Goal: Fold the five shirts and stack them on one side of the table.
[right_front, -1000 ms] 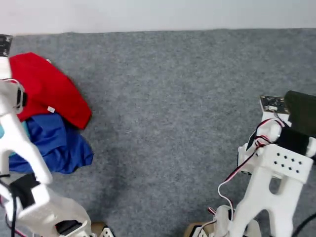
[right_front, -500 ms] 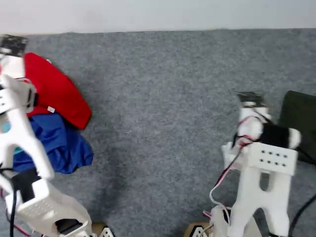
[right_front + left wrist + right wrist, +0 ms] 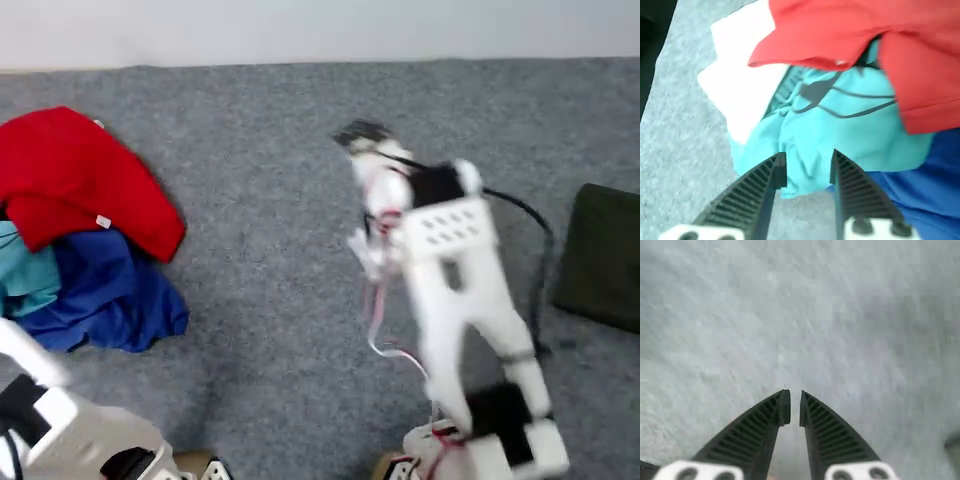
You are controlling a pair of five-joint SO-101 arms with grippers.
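Observation:
An unfolded pile lies at the table's left: a red shirt [image 3: 90,180] on top, a teal shirt [image 3: 25,275] and a blue shirt [image 3: 110,295] under it. The left wrist view also shows a white shirt [image 3: 745,85] beneath the red shirt [image 3: 865,35]. My left gripper [image 3: 807,167] is open just above the teal shirt [image 3: 850,130], holding nothing. A dark green folded shirt [image 3: 600,255] lies at the right edge. My right arm [image 3: 450,230] stretches over the table's middle. Its gripper [image 3: 791,407] is shut and empty above bare grey carpet [image 3: 800,315].
The grey carpet [image 3: 270,200] covers the whole table, with open room between the pile and the right arm. The left arm's base [image 3: 60,430] sits at the front left corner. A white wall runs along the far edge.
The right arm has swung from the right edge to the table's middle, uncovering the green shirt. The left arm has pulled back off the pile, so the teal shirt now shows.

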